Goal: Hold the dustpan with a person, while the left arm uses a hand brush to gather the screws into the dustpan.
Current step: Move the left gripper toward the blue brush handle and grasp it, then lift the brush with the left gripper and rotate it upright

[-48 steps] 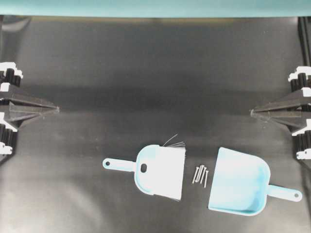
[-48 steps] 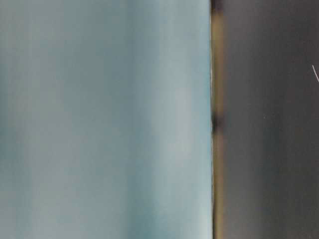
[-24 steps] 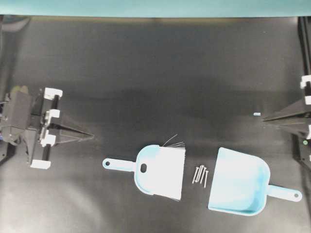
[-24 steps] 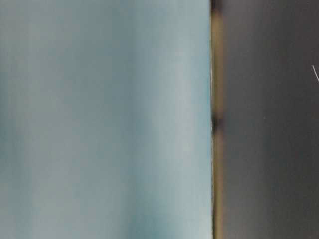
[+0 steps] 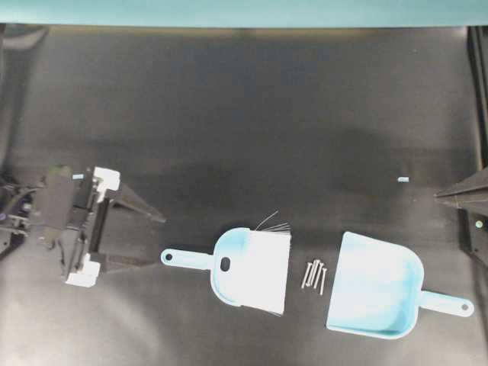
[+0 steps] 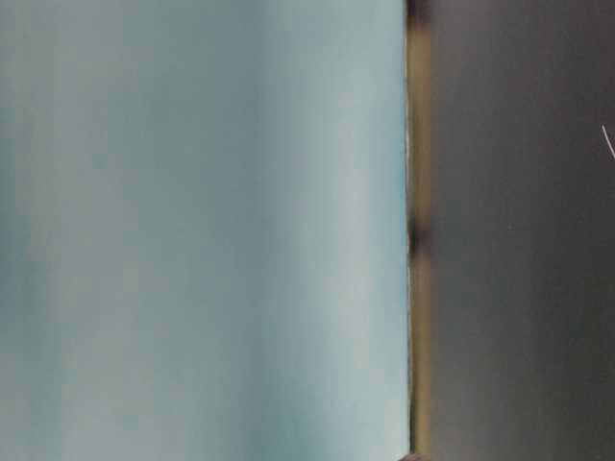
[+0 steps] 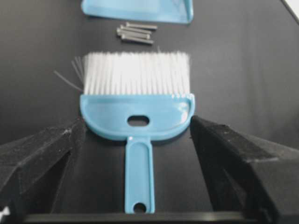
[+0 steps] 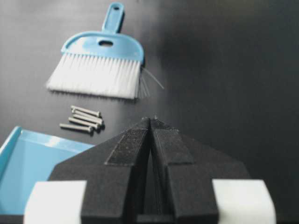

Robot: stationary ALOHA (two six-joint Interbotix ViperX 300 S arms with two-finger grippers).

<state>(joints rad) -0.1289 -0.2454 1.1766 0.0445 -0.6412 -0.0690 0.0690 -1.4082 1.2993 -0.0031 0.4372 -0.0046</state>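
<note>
The light blue hand brush (image 5: 255, 268) lies flat on the black mat with its handle (image 5: 183, 258) pointing left and its bristles toward the screws (image 5: 314, 274). The screws lie in a tight bunch between the brush and the dustpan (image 5: 374, 293), whose lip faces them. My left gripper (image 5: 158, 240) is open just left of the handle end, one finger on each side of its line and touching nothing. In the left wrist view the brush (image 7: 138, 107) sits between the spread fingers (image 7: 42, 154). My right gripper (image 5: 446, 197) is shut and empty at the right edge. No person is in view.
A small pale blue speck (image 5: 403, 179) lies on the mat above the dustpan. A teal band (image 5: 244, 11) borders the far edge. The table-level view is a blur of teal and dark. The right wrist view shows the brush (image 8: 98, 60), the screws (image 8: 81, 119) and a dustpan corner (image 8: 32, 163).
The left arm came in from the left edge toward the brush handle, lower in the overhead view, and its jaws opened wide. The right gripper drew back to the right edge, still shut.
</note>
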